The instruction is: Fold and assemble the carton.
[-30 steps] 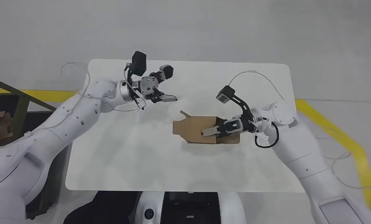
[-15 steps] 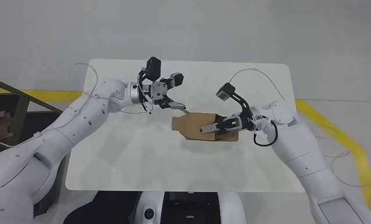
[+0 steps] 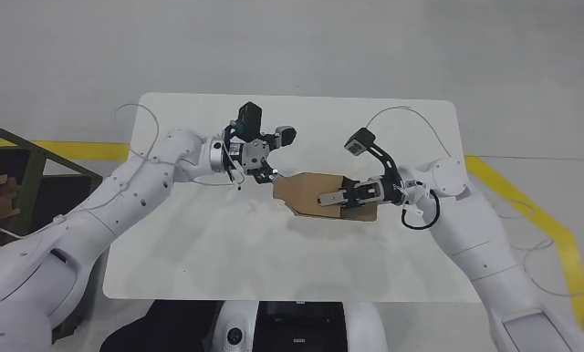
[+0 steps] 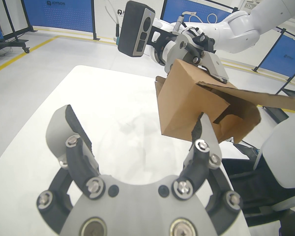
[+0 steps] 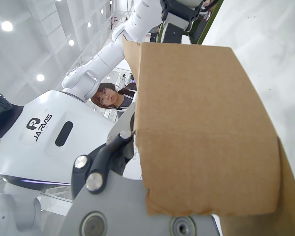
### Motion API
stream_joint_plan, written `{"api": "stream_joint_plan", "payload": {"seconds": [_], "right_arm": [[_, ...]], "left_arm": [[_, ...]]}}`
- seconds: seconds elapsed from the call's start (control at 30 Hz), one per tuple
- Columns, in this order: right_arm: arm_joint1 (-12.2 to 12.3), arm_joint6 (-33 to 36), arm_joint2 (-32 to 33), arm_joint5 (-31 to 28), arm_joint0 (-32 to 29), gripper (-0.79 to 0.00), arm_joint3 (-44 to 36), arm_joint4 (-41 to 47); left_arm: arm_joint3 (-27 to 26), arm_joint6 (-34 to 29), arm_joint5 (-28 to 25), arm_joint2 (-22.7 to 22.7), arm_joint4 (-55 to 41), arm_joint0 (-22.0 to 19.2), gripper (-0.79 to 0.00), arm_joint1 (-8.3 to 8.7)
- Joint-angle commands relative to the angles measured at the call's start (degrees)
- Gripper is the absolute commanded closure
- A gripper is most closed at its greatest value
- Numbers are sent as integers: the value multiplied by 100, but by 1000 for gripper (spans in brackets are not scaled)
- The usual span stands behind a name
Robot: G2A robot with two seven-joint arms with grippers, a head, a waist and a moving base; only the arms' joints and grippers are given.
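Swinging in, our left gripper point(image 4: 136, 114) arrives wide-jawed at the carton point(image 3: 306, 183) our right gripper point(image 3: 328, 200) clamps, so we judge flap-folding imminent.

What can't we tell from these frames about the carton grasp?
1. Lower finger of the right end effector: right wrist view, the carton covers it.
2. Whether the left end effector touches the carton: left wrist view, one finger overlaps it.
3. The open flap tip: cut off by the left wrist view's edge.
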Motion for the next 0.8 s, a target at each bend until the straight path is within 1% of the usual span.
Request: {"api": "stream_joint_plan", "payload": {"seconds": [0.0,0.37,0.77], "right_arm": [[0,-4,-5,8,-7,0,-13,-6],[-7,-13,-40,44,-15,0,-51,-32],[-43,-8,-136,46,40,0,-2,3]], "left_arm": [[-39,-46,0,-8,-6,5,-785,-1],[-165,-200,0,-49,-14,-25,-785,-35],[-167,-325,0,-133,48,-40,-785,-89]]}}
